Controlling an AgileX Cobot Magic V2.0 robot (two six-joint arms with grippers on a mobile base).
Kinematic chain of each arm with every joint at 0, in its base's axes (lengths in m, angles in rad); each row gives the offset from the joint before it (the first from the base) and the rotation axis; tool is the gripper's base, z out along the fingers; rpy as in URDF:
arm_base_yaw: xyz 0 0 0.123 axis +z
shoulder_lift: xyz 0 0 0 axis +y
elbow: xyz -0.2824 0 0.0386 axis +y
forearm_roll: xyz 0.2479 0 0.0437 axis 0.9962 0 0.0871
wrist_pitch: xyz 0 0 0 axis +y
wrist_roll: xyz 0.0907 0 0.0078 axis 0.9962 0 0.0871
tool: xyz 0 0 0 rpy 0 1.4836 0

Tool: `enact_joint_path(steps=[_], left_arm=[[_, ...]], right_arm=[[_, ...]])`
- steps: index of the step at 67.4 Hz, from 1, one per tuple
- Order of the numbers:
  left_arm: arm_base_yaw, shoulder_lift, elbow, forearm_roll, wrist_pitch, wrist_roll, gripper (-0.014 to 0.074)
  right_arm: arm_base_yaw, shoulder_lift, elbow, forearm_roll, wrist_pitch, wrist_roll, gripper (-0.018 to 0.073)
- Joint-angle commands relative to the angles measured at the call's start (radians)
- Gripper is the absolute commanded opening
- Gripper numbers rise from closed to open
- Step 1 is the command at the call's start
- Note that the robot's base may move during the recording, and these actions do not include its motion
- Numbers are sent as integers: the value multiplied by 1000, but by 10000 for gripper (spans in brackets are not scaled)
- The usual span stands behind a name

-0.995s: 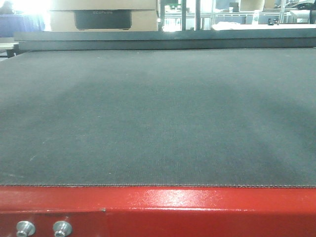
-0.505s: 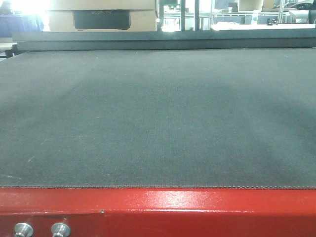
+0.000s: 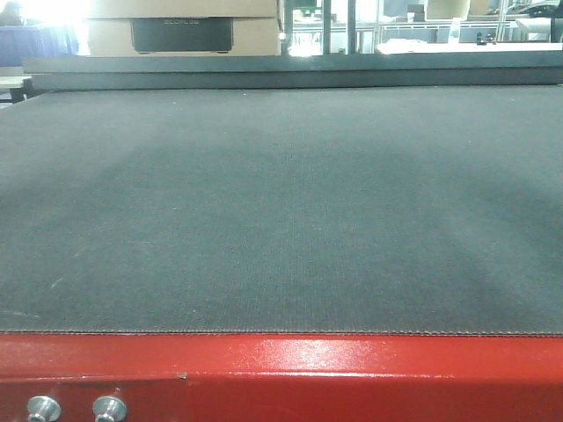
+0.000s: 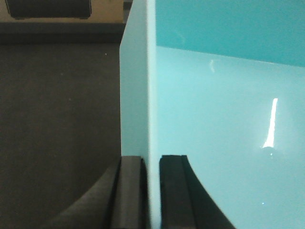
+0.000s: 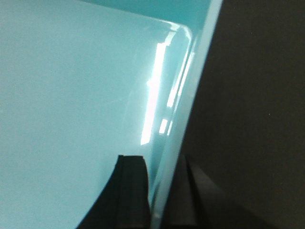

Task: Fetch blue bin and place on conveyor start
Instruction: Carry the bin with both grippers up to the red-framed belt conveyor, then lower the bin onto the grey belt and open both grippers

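The blue bin fills the left wrist view, pale aqua inside, its left wall running up from my left gripper, which is shut on that wall. In the right wrist view the blue bin shows its floor and right wall, and my right gripper is shut on that wall, one finger inside and one outside. The conveyor start, a wide dark-grey belt on a red frame, fills the front view. Dark belt lies below the bin in both wrist views. The bin and both arms are out of the front view.
Two silver bolts sit in the red frame at lower left. Beyond the belt's far end stand a cardboard box with a dark panel and bright shelving.
The front view shifted slightly: the far background slid a little to the left and the red frame edge sits a touch lower. The belt looks the same.
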Motion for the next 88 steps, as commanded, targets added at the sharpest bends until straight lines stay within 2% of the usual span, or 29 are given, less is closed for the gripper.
enact_joint_path(steps=[1,10,19,48,52,58,69,70,73,74,82,88], left_arm=[[-5,25,-10,-12,40,-18,-111],[-4,113,-10,43,124,-18,-111],[-4,210,-10,79,146,-18,-111],[36,437,-10,82,140,-16,-109],[37,454,-10,82,143,-16,-87],[37,462,-10,79,147,-16,23],[37,454,-9,78,154,-16,430],[37,451,-9,78,155,-16,498],[37,444,-9,78,169,-16,624],[37,440,-9,78,169,-16,634],[37,395,-9,78,209,-16,514],[37,337,-9,78,224,-16,400]], right_arm=[[-2,24,-10,-34,-26,-26,-151],[-2,99,-10,-47,-26,-26,-151],[-2,192,-10,-73,-35,-26,-151],[-2,434,-10,-100,-78,-26,-148],[-2,446,-10,-100,-78,-26,-104],[-2,450,-10,-103,-78,-26,32],[-2,438,-10,-107,-78,-26,438],[-2,433,-10,-107,-78,-26,474],[-2,424,-10,-109,-78,-26,563],[-2,419,-10,-109,-78,-26,581],[-5,360,-10,-120,-76,-26,536],[-18,294,-10,-120,-65,-26,445]])
